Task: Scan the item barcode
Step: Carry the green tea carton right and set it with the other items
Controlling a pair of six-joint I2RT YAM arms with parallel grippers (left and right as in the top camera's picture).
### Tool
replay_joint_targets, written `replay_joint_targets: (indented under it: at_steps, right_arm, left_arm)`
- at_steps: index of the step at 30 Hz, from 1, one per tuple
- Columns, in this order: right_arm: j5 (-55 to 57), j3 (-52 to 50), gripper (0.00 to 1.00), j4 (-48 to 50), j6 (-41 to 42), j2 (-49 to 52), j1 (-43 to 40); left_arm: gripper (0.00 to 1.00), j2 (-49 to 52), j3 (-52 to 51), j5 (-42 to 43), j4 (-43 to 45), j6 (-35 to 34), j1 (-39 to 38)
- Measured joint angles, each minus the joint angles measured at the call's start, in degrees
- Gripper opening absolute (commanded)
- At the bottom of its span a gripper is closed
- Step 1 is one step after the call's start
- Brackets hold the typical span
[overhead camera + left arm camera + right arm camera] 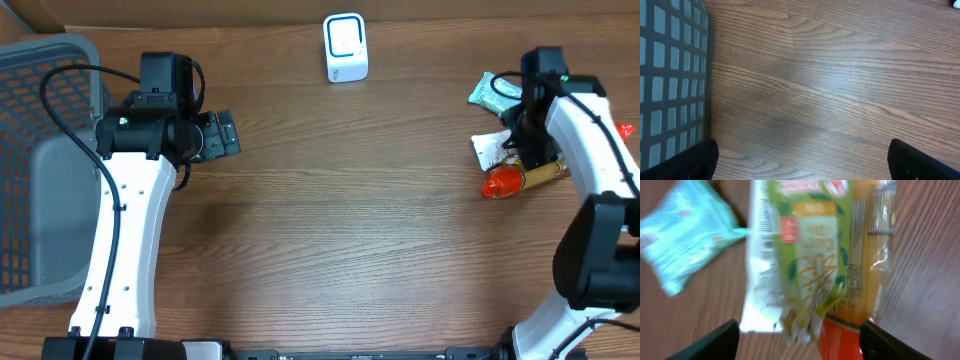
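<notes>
Right pincer is poised straight over the heap of goods at its own end of the table, jaws spread wide and gripping nothing. In the wrist view the two fingers stand well apart, one to each side. The green packet lies directly under it, between the fingers but touching neither as far as the blurred picture lets me tell.

Here's what matters. The packet's long axis runs straight out ahead of the pincer, square to the line between the fingers. Closing now would squeeze it across its narrow width, and I'd call that a good line-up.

It's crowded down there, though. A teal packet sits off beyond one finger, apart from the green one. A long tan packet with a red end lies just beside the green packet toward the other finger, its body running parallel, and the green one seems to overlap it. A grab that catches both looks like the risk.

Left pincer is released too, hovering over bare wood by the basket, far from the goods. The right arm is plainly the nearer one.

The scanner stands well away from the right pincer, at the table's far edge between the arms, so a carry toward it is yet to come.
</notes>
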Motion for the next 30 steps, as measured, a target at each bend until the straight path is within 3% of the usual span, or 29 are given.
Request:
replay_joint_targets:
  at_steps: [3, 8, 12, 20, 30]
  right_arm:
    - [-0.79, 4.72, 0.8, -3.06, -6.54, -4.22, 0.24]
    - [-5.68, 10.86, 1.0, -7.37, -20.55, -16.28, 1.55]
    - [-7.8, 12.37, 1.0, -12.57, -25.29, -27.93, 2.08]
    - [-8.61, 12.41, 1.0, -14.62, -27.45, -40.68, 2.08]
    - [-8.63, 12.39, 1.0, -14.6, -28.02, -43.28, 2.05]
  left_arm:
    - [1.0, 0.0, 0.0, 0.0, -0.02, 0.0, 0.0]
    - [1.0, 0.0, 0.0, 0.0, -0.02, 0.0, 0.0]
    - [0.99, 0.0, 0.0, 0.0, -0.02, 0.0, 0.0]
    - [0.99, 0.0, 0.0, 0.0, -0.02, 0.0, 0.02]
    - [0.99, 0.0, 0.0, 0.0, -0.02, 0.0, 0.0]
